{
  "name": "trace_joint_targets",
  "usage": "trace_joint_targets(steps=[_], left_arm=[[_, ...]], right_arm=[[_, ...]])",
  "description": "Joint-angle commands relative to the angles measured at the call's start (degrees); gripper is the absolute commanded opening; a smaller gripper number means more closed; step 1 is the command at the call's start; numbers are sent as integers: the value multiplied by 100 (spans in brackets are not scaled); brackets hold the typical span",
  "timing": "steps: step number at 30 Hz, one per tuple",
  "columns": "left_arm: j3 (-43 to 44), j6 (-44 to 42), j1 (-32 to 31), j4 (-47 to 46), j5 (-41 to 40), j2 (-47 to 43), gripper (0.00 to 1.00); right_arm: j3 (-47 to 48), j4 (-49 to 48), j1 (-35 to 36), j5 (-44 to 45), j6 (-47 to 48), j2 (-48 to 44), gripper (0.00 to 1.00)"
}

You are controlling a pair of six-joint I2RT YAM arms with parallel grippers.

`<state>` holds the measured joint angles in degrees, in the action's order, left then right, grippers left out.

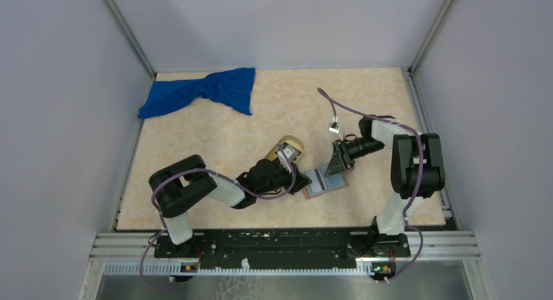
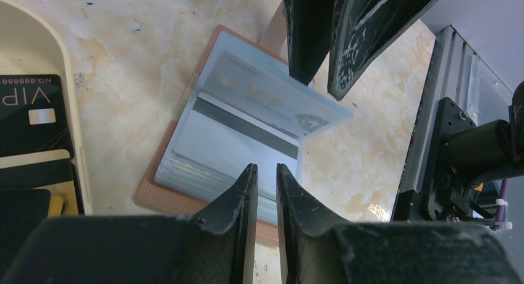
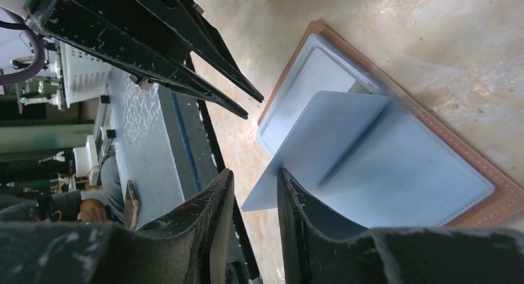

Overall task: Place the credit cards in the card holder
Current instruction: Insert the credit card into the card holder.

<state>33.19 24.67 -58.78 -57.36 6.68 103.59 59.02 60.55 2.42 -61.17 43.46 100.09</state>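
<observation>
The card holder (image 1: 324,182) lies open on the counter (image 1: 215,137), near and right of the tray (image 2: 68,80). The right end effector (image 3: 254,173) is partly open around one raised leaf, which hides the pockets beneath it. A grey card (image 2: 235,142) lies on the pages, its near edge hidden by the left end effector (image 2: 266,168). Its tips are slightly apart, with nothing visible between them. A black card (image 2: 34,114) in the tray is cut off.

Left wrist view: the oval tray (image 2: 75,142) and the black card (image 2: 34,111) in it run off the left edge. The left gripper (image 2: 267,168) hides the near edge of the card holder (image 2: 167,204). Whether it pinches the grey card (image 2: 228,148) is unclear. From above, both cards are too small to make out.
</observation>
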Motion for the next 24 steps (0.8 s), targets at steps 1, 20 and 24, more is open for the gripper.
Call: trace_joint_targets(steps=[1, 20, 24], left_arm=[[199, 8, -34, -12, 54, 104, 23], [363, 197, -10, -167, 262, 296, 29], [395, 370, 7, -183, 129, 229, 35]], right_arm=[[134, -264, 136, -21, -166, 30, 32], [66, -594, 485, 346, -470, 72, 16], [45, -692, 522, 376, -572, 59, 15]])
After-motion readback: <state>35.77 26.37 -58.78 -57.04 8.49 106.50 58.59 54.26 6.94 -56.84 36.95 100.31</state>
